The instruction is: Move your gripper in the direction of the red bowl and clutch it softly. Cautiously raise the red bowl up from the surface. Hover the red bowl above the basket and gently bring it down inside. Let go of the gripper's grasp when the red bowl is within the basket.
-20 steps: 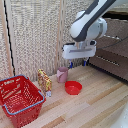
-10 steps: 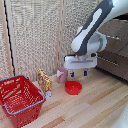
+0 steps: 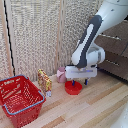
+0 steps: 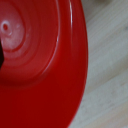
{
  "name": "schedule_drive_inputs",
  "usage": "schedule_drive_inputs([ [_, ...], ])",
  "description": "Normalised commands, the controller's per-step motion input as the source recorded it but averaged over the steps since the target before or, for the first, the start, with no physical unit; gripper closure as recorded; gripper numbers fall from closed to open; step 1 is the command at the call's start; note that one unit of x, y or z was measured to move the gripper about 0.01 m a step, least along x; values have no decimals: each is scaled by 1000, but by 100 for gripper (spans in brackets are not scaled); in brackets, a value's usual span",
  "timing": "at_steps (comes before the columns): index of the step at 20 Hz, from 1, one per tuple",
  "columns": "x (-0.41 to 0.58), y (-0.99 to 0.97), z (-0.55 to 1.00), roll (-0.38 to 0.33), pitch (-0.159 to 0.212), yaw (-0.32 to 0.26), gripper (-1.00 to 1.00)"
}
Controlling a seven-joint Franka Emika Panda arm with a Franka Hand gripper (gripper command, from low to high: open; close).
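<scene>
Bowl (image 3: 73,88) sits on the wood floor, pincer (image 3: 80,82) right above it; can't tell how open. Looks light, stiff, glossy-slick, so I'd pinch the rim. Basket (image 3: 31,106) well apart.

Fingers (image 3: 79,82) over red bowl (image 3: 73,88), basket (image 3: 20,100) well apart.

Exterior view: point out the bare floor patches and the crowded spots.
Bare wood floor spreads across the foreground, from the basket to the exterior view's right. Crowded: by the wicker wall, where the yellow box, pink cup, red bowl and gripper cluster.
</scene>
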Motion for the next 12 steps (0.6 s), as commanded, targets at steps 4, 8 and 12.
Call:
schedule_drive_inputs([
  [4,0,-3,-180,-21,0,14,100],
  [8,0,8,-2,-10,14,0,100],
  [12,0,0,0,0,0,0,100],
])
